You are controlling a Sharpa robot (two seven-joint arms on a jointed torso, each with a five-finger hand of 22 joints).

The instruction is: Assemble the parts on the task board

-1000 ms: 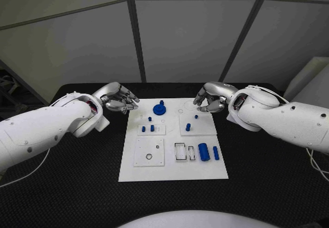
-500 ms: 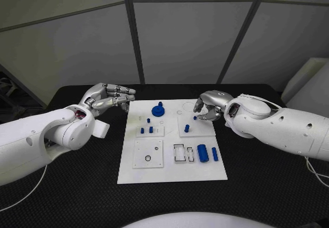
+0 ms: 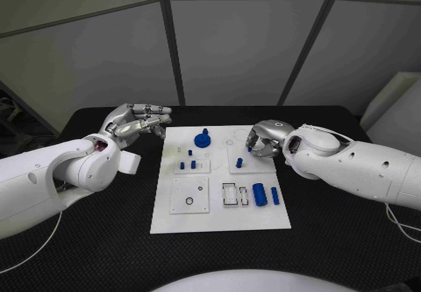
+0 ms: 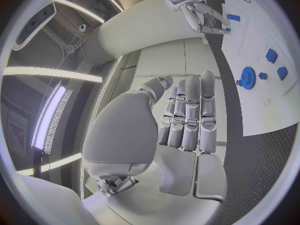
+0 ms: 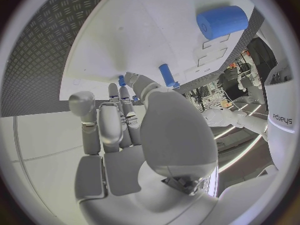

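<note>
Small blue peg (image 3: pixel 240 162) (light, rigid, slick plastic) wants a fingertip pinch; right hand (image 3: pixel 266 139) curls empty above, left hand (image 3: pixel 137 123) open.

Matt white task board (image 3: pixel 176 222) on rough-textured black table (image 3: pixel 87 243); parts (image 3: pixel 260 194) smooth blue plastic, hands metallic w/ glossy arms.
</note>
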